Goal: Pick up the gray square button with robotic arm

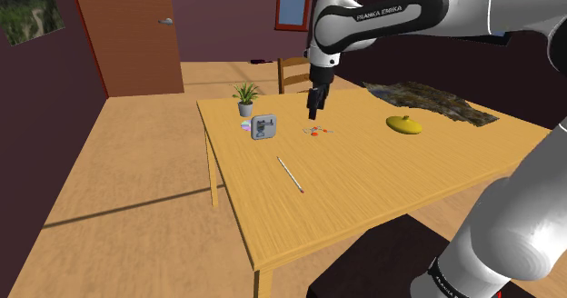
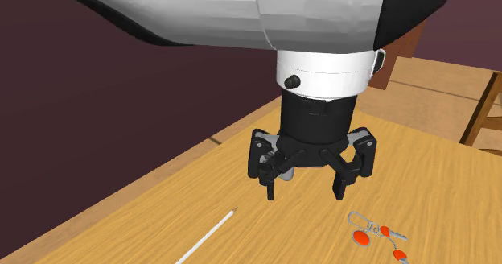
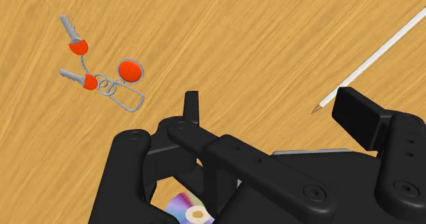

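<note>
Presently we list the gray square button [image 1: 263, 128] on the table [image 1: 363, 187], just beside the potted plant [image 1: 245, 95], lying toward the shoulder view's left of our gripper [image 1: 314, 111], which hangs empty, fingers parted, near the keys [image 1: 316, 131].

- I see my gripper [image 3: 273, 112], fingers spread apart above the wooden table [image 3: 239, 31].
- Orange-headed keys [image 3: 102, 71] lie near one finger, and a white pencil [image 3: 382, 48] tip near the other.

The tool [image 3: 270, 101] hides most of the disc [image 3: 186, 210].
</note>
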Robot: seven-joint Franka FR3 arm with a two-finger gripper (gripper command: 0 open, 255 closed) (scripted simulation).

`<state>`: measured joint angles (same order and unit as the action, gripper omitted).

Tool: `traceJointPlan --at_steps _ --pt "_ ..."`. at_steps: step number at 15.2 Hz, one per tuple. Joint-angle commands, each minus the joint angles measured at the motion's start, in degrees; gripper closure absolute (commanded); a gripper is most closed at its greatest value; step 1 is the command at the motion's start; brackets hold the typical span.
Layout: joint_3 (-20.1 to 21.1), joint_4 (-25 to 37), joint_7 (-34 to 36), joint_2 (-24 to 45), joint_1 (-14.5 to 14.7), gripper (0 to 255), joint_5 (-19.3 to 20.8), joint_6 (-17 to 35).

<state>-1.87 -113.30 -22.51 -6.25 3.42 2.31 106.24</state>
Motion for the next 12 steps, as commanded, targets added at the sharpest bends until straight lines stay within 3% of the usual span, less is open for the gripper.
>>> traceJointPlan --at_steps 1,11,12 --pt "0.24 4.37 -2.87 5.09 0.45 0 0.38 0.43" --pt "2.5 30.33 -15.49 28.81 2.2 0 3.23 -2.9" --pt "2.49 29.67 -15.43 28.88 2.2 0 3.24 -2.17"
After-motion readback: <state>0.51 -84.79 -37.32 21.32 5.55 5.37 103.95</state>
